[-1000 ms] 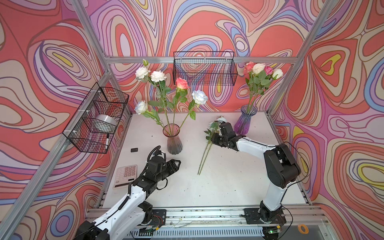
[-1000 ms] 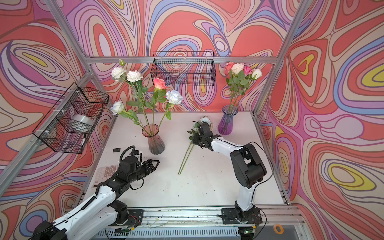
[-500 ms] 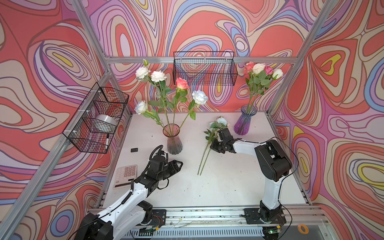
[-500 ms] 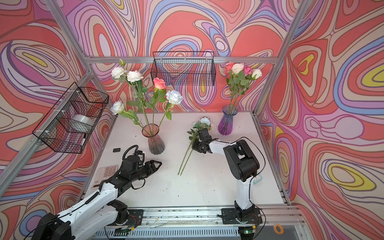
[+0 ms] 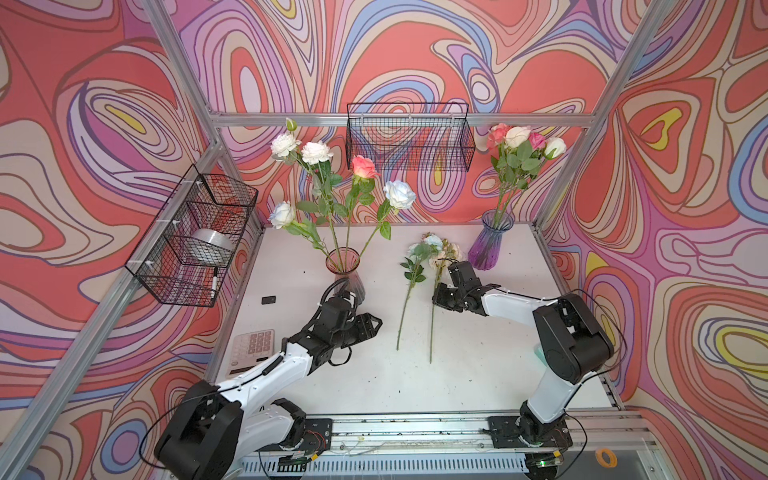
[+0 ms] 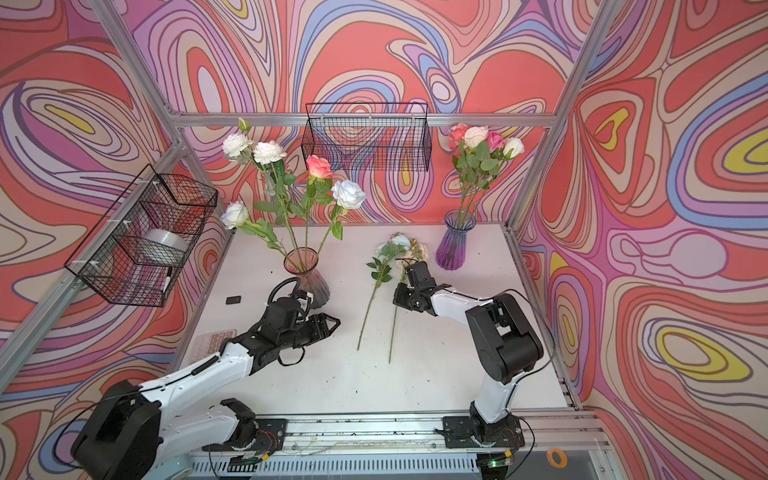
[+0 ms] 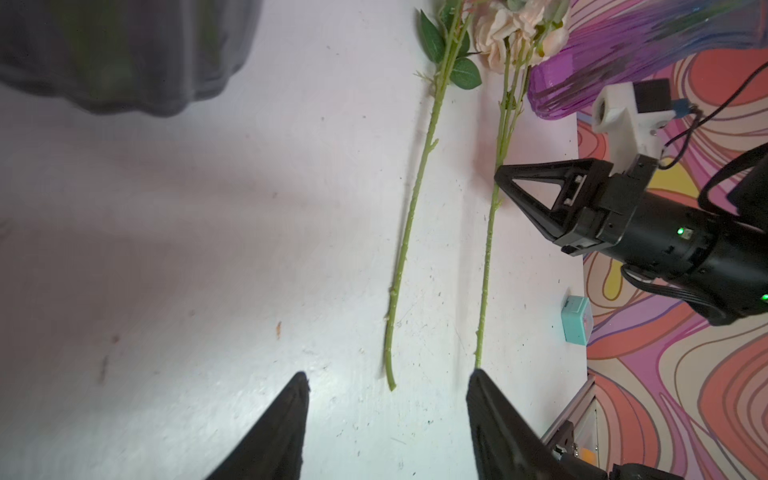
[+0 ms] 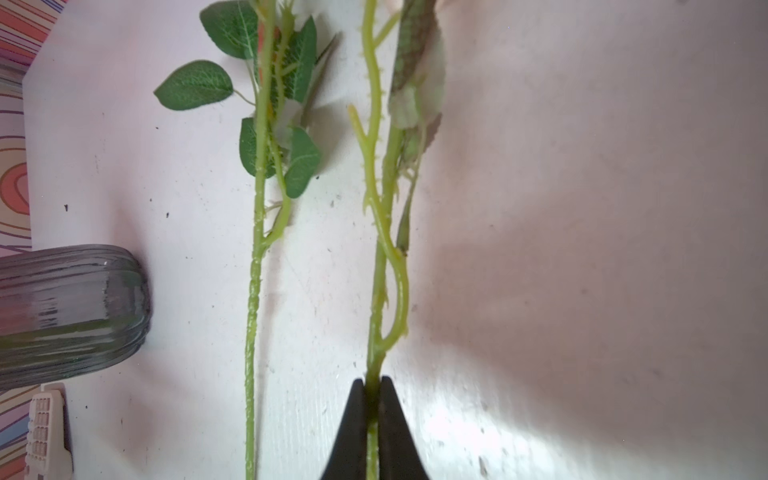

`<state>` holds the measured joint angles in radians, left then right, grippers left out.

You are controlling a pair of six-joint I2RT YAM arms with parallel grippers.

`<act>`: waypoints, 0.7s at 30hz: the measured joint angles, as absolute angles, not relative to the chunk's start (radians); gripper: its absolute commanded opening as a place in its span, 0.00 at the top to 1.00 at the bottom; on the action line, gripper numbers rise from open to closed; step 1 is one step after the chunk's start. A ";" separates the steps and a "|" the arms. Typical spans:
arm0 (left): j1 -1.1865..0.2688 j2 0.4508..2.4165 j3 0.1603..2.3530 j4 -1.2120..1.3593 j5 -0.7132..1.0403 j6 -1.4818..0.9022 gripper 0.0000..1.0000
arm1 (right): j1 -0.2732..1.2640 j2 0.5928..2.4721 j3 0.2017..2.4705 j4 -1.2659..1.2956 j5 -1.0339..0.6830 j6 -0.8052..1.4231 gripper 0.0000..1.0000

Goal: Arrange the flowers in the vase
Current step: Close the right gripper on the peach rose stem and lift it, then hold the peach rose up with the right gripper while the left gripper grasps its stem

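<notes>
A wire basket (image 5: pixel 174 282) holds a tape roll (image 5: pixel 212 245); a keypad (image 5: pixel 253 349) lies on the table (image 5: pixel 457 374).

In the right wrist view only the tips of the right hand (image 8: pixel 372 388) show, and the stem (image 8: pixel 376 291) it pinches runs off the edge before any bloom. In the left wrist view the smoky vase (image 7: pixel 124 54) is a blurred, cropped mass. A small black item (image 5: pixel 269 299) on the tabletop (image 5: pixel 374 382) is too small to identify.
</notes>
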<state>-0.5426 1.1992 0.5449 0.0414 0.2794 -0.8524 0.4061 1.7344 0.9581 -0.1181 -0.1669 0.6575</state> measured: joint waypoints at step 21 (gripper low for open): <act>-0.675 1.517 0.659 0.451 0.451 -0.856 0.40 | 0.406 1.133 0.503 0.052 -0.230 0.670 1.00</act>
<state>-0.6754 1.5173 0.6586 0.4511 0.4515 -0.8558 0.4061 1.1332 0.5026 0.0525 -0.2302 0.6697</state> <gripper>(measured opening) 0.584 0.050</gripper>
